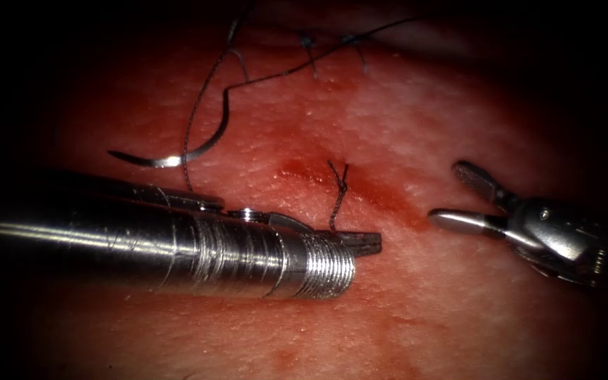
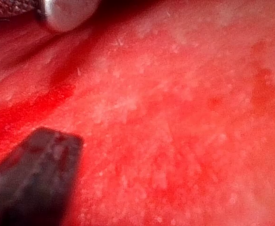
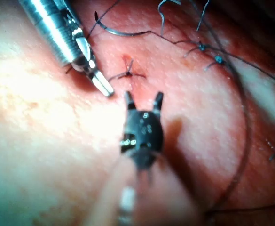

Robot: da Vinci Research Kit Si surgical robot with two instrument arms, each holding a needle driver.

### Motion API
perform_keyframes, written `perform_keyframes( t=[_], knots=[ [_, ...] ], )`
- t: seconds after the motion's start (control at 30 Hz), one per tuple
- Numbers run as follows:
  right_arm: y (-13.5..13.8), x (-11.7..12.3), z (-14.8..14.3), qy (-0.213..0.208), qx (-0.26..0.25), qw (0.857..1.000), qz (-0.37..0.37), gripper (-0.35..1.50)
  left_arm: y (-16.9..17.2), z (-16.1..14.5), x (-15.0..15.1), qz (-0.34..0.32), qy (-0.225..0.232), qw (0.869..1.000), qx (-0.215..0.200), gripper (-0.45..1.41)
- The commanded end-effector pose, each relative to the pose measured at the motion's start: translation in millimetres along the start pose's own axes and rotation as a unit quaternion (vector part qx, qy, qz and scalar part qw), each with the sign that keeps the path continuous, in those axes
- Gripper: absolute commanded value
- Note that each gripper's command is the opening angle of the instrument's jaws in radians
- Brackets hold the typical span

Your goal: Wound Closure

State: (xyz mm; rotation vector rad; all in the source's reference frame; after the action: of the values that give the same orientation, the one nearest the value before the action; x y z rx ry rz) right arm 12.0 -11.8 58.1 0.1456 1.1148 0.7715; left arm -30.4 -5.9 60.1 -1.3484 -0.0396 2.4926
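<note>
- Endoscope view shows your left tool (image 1: 364,243) lying low across the tissue (image 1: 402,134), its shaft coming in from the left, its dark jaws drawn together at the tip.
- Just at that tip a short cut end of thread (image 1: 338,193) stands up out of the tissue from a knot at the cut (image 1: 332,172); you cannot tell whether the jaws pinch its lower end or merely lie against it.
- Your right tool (image 1: 452,193) sits on the right of the cut with its jaws spread wide and nothing between them.
- Neither tool has the needle (image 1: 177,151). It lies free on the surface, on the far left, well apart from both tips, its whole curve on top of the tissue and not in it.
- From the needle's far end the thread (image 1: 283,70) runs away to the far right, past two finished stitches (image 1: 307,42); another strand drops from the far edge down across the needle to your left shaft.
- Red fluid (image 1: 381,193) stains the tissue around the cut.
- Right wrist view has your right tool (image 3: 143,100) gaping just near the knot, the left tool (image 3: 102,84) beside it, and the needle (image 3: 123,33) lying loose farther off.
</note>
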Motion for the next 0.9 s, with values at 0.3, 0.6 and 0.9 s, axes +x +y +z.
perform_keyframes(
  t=[0.3,0.6,0.9],
  knots=[
    [-0.6,0.3,3.3,0.023,0.085,0.985,-0.147,0.51,-2.3,-2.0,0.6,-0.013,0.017,1.000,0.005,-0.45],
    [-2.8,-0.1,8.4,0.052,0.129,0.951,-0.278,0.63,-2.4,-4.1,1.8,-0.021,0.021,1.000,0.007,-0.45],
    [-4.2,0.4,10.0,0.053,0.118,0.943,-0.308,0.54,-1.7,-4.2,2.8,-0.028,0.025,0.999,0.004,-0.45]
  ],
)
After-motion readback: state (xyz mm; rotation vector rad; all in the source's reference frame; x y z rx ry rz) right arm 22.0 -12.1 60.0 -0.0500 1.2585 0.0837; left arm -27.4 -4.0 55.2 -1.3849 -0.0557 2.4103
